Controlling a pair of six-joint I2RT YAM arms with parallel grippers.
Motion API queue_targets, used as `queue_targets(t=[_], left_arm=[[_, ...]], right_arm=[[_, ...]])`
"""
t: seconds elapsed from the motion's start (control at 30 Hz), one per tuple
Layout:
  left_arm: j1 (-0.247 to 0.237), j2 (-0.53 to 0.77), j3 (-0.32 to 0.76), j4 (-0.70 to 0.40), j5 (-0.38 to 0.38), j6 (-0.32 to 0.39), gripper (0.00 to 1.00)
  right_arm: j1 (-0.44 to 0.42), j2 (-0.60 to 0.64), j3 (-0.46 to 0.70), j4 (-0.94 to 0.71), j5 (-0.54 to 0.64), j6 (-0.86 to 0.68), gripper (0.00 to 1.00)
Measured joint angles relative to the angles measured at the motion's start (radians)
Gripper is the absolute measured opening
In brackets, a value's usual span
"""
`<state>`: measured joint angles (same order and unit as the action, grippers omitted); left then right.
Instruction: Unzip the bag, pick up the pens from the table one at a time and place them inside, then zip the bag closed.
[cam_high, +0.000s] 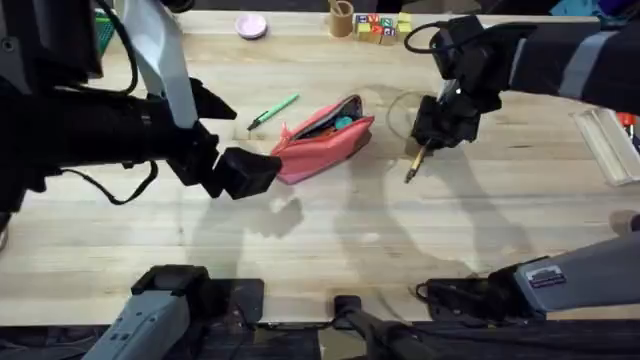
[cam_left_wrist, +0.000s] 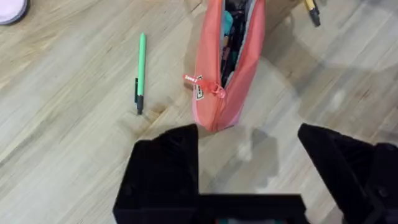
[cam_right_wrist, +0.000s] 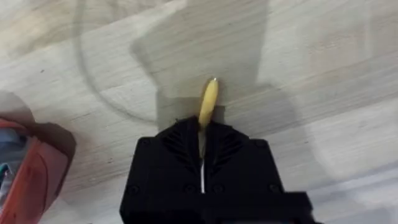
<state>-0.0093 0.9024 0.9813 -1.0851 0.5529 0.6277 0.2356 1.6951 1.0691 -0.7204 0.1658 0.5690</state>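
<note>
The coral-pink bag lies mid-table with its zipper open, dark and teal contents showing inside. A light green pen rests on the wood just left of it. My left gripper hovers at the bag's near end, open with nothing between its fingers. To the bag's right, my right gripper is shut on the yellow pen, which still lies on the table with its dark tip toward the front. The bag's edge shows in the right wrist view.
A pink round lid, a wooden cup and letter blocks stand along the far edge. A clear plastic case lies at the right. Bare light-wood table spreads in front of the bag.
</note>
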Motion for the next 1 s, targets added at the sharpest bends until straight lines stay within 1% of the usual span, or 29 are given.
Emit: queue_targets(t=[0.17,0.3,0.37,0.5,0.6,0.73,0.87,1.0], left_arm=[[0.000,0.000,0.000,0.000,0.000,0.000,0.995],[0.000,0.000,0.000,0.000,0.000,0.000,0.995],[0.000,0.000,0.000,0.000,0.000,0.000,0.995],[0.000,0.000,0.000,0.000,0.000,0.000,0.995],[0.000,0.000,0.000,0.000,0.000,0.000,0.995],[0.000,0.000,0.000,0.000,0.000,0.000,0.996],[0.000,0.000,0.000,0.000,0.000,0.000,0.995],[0.000,0.000,0.000,0.000,0.000,0.000,0.995]], right_arm=[[0.000,0.000,0.019,-0.023,-0.012,0.000,0.031],[0.004,-0.014,0.079,-0.057,-0.028,0.035,0.031],[0.005,-0.040,0.113,-0.069,-0.036,0.081,0.031],[0.006,-0.106,0.162,-0.065,-0.073,0.221,0.031],[0.006,-0.132,0.172,-0.033,-0.121,0.337,0.031],[0.008,-0.132,0.173,0.002,-0.188,0.465,0.031],[0.021,-0.131,0.173,0.064,-0.216,0.530,0.034],[0.061,-0.131,0.173,0.120,-0.226,0.560,0.033]])
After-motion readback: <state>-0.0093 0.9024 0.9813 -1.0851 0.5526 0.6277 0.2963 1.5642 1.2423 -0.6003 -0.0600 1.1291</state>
